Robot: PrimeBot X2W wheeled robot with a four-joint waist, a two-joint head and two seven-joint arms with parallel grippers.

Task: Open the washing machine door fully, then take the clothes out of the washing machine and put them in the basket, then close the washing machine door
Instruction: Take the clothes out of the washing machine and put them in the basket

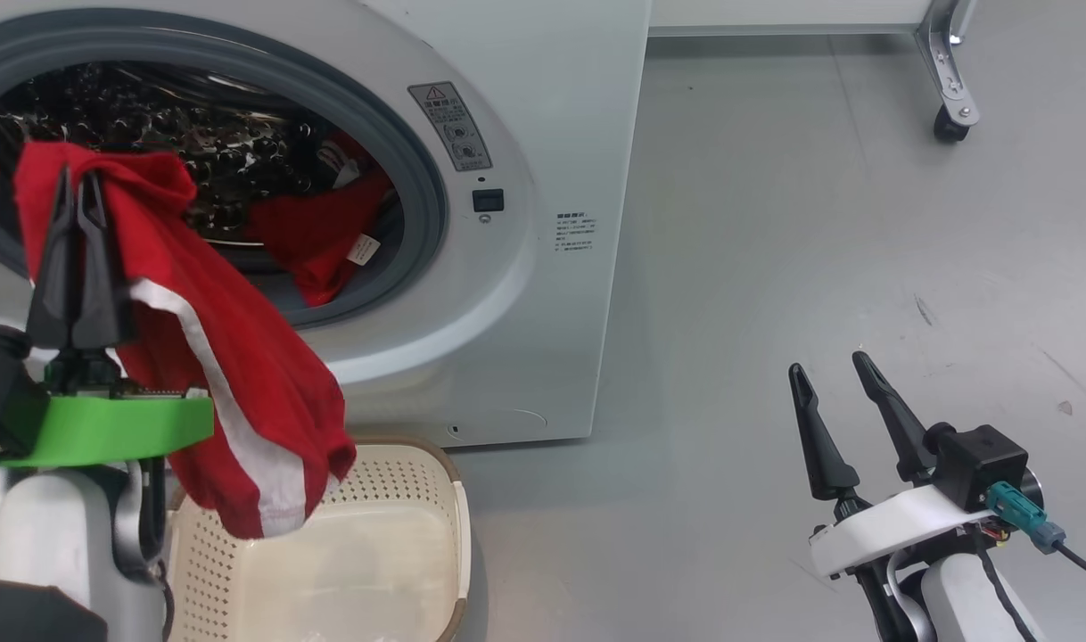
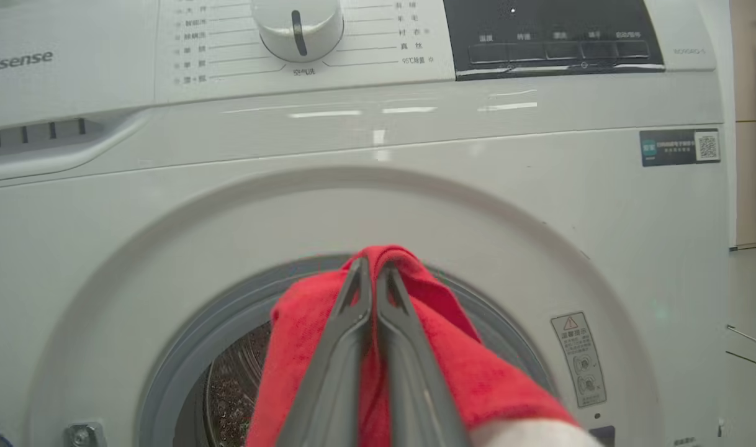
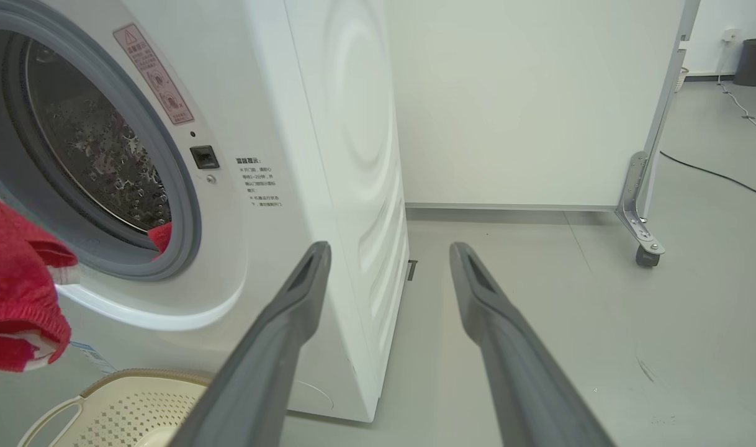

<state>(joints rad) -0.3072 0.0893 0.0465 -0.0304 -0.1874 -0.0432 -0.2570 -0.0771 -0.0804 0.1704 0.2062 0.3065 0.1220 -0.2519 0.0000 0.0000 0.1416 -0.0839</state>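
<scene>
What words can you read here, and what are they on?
"Hisense": grey letters on the big white front-loading washing machine, upper left of its front.
"95°C": beside the round white dial, followed by small characters.
Small print on the grey warning sticker, under a triangle sign: unreadable.
Text on the dark label with a QR square: too blurred.
Button labels on the black control panel: too small.

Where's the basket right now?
Head view, lower left: the basket sits on the floor in front of the washing machine, below the clothes hanging from the left end effector.
</scene>
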